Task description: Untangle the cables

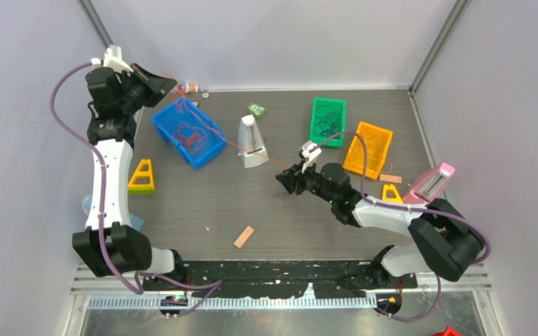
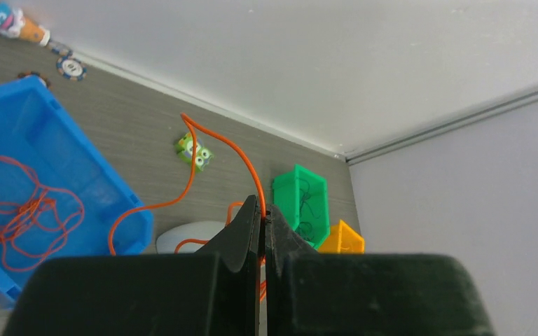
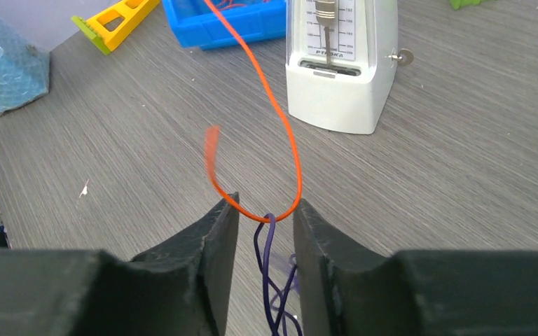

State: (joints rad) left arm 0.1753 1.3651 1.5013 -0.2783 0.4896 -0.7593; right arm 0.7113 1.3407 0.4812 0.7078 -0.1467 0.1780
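Note:
A thin orange cable (image 1: 232, 143) runs from a tangle in the blue bin (image 1: 175, 143) past the white metronome to my right gripper (image 1: 284, 180). My left gripper (image 1: 162, 82) is raised over the bin's far corner. In the left wrist view it (image 2: 263, 208) is shut on the orange cable (image 2: 242, 157); the orange tangle (image 2: 21, 217) lies in the bin (image 2: 98, 164). In the right wrist view my right gripper (image 3: 265, 204) is open; the orange cable (image 3: 280, 119) loops across its fingertips, and a thin purple cable (image 3: 266, 245) hangs from that loop between them.
The white metronome (image 1: 252, 143) stands mid-table. A green bin (image 1: 313, 122) with black cables and an orange bin (image 1: 375, 128) sit at the back right. A yellow triangle (image 1: 142, 176), a wooden block (image 1: 244, 236) and a pink object (image 1: 431, 183) lie around.

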